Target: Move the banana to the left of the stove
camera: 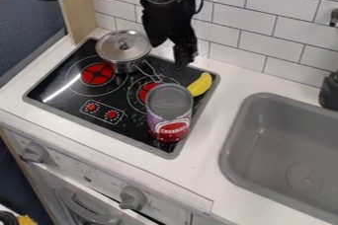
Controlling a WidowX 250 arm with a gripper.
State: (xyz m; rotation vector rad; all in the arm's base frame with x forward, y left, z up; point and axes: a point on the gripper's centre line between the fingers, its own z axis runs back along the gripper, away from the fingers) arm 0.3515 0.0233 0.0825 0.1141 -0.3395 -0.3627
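Banana (200, 85): camera view, lying on the stove (135, 126), over at the back right corner by the edge. Still on the right side, so not left of the stove at all. Just behind a big upright can (170, 113) with a purple and red label. Black tool (185, 57) up above the back of the stove, between the pot and the banana, pointing down and not on the banana. Wide or narrow? Honestly can't tell from here. Over at back left, a metal pot (125, 63) with its lid (123, 44) on, handle angled toward the can. White desk (228, 83) all around, grey sink (245, 120) to the right, tiled wall (244, 17) behind.
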